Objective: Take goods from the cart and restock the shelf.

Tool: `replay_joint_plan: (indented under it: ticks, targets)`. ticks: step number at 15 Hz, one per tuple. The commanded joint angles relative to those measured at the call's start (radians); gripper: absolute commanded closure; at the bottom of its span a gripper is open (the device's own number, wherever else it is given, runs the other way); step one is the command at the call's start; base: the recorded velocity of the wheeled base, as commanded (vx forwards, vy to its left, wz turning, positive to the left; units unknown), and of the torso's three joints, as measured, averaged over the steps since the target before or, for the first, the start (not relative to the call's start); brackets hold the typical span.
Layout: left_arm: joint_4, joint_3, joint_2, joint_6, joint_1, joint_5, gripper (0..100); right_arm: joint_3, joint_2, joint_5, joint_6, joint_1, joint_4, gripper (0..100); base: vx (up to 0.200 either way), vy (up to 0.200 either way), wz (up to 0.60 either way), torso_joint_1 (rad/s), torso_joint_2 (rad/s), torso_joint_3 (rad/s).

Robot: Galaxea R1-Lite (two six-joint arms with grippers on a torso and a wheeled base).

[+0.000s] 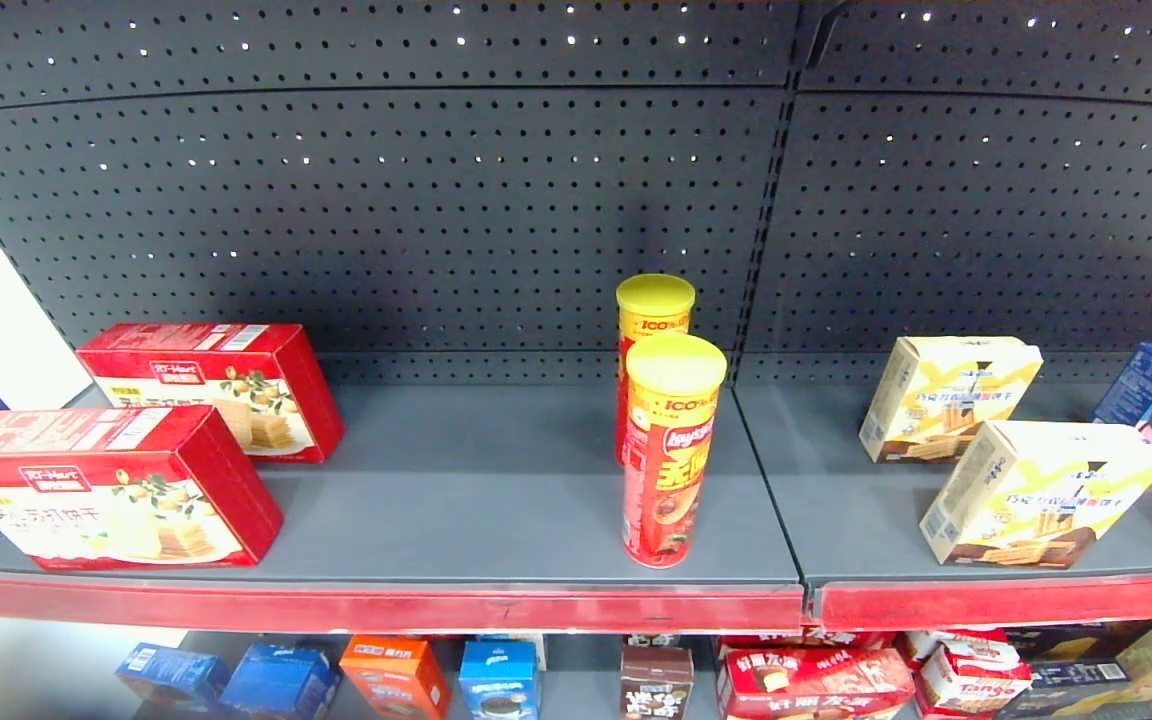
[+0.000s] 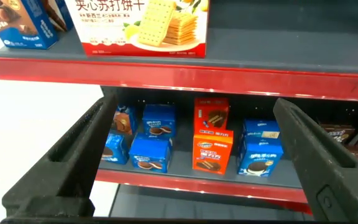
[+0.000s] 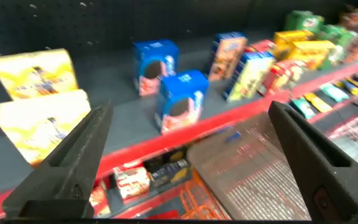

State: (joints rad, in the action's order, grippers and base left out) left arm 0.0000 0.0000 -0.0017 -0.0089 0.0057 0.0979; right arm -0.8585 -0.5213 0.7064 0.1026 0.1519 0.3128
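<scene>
Our left gripper (image 2: 191, 177) hangs out in front of the red shelf rail (image 2: 185, 74), set back from it, its two dark fingers (image 2: 67, 165) spread wide with nothing between them. Our right gripper (image 3: 191, 174) faces the same rail farther along, fingers (image 3: 309, 162) likewise parted and empty.

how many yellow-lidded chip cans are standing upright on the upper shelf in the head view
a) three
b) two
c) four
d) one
b: a front can stands near the edge of the shelf, and a back can stands right behind it. No other can of that kind stands there.
</scene>
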Motion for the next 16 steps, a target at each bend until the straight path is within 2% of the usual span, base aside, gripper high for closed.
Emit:
replay_joint_plan:
  ticks: [1,4,7,9,11,13,16]
  targets:
    - [0.000,0.000,0.003,0.000,0.000,0.000,0,0.082,0.132,-0.058,0.005,-0.009,0.002,0,0.000,0.000,0.00,0.000,0.00,0.000]
    - [0.000,0.000,0.003,0.000,0.000,0.000,0,0.216,0.325,-0.335,0.008,-0.081,0.019,0,0.000,0.000,0.00,0.000,0.00,0.000]
    - [0.000,0.000,0.003,0.000,0.000,0.000,0,0.309,0.426,-0.383,-0.044,-0.055,0.077,0,0.000,0.000,0.00,0.000,0.00,0.000]
    - [0.000,0.000,0.003,0.000,0.000,0.000,0,0.391,0.426,-0.458,-0.067,-0.054,0.011,0,0.000,0.000,0.00,0.000,0.00,0.000]
    - [0.000,0.000,0.003,0.000,0.000,0.000,0,0.507,0.426,-0.472,-0.064,-0.055,-0.127,0,0.000,0.000,0.00,0.000,0.00,0.000]
    - [0.000,0.000,0.003,0.000,0.000,0.000,0,0.562,0.426,-0.479,-0.066,-0.064,-0.166,0,0.000,0.000,0.00,0.000,0.00,0.000]
    - [0.000,0.000,0.003,0.000,0.000,0.000,0,0.596,0.429,-0.570,-0.073,-0.112,-0.182,0,0.000,0.000,0.00,0.000,0.00,0.000]
